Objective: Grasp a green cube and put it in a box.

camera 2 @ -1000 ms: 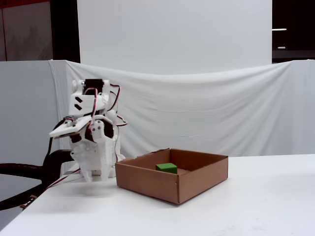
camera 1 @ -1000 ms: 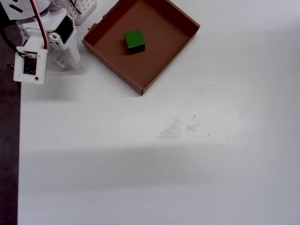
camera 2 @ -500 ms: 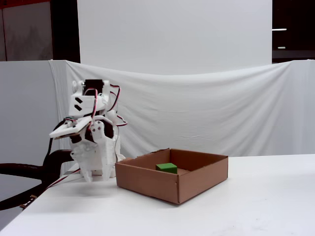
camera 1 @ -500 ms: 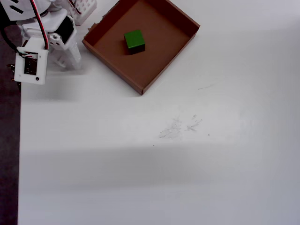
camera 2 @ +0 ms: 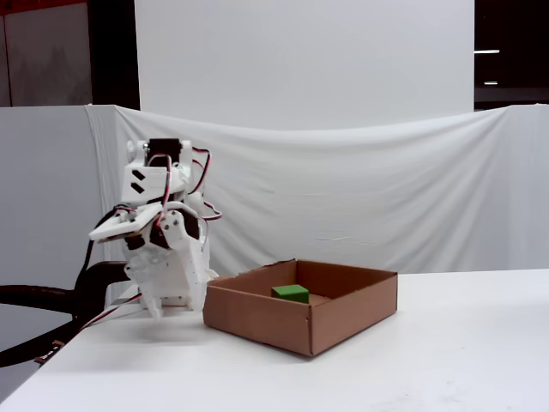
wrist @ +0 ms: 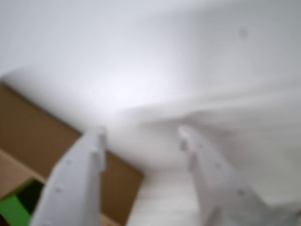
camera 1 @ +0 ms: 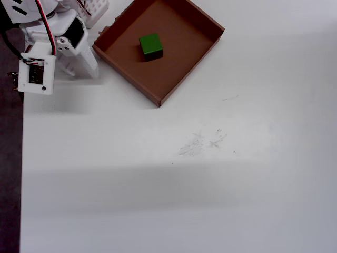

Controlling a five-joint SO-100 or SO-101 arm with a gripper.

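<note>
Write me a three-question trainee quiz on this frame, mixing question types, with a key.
1. True or false: the green cube lies on the floor of the box.
2. In the overhead view, the hand is: A) above the cube, B) outside the box, left of it, C) at the table's right edge.
3. Fill in: the hand holds ____.

Key: 1 true. 2 B. 3 nothing; the wrist view shows its fingers apart with table and a corner of the box showing between them.

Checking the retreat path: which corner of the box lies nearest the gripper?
The box's left corner in the overhead view, beside the gripper; the other three lie farther right.
</note>
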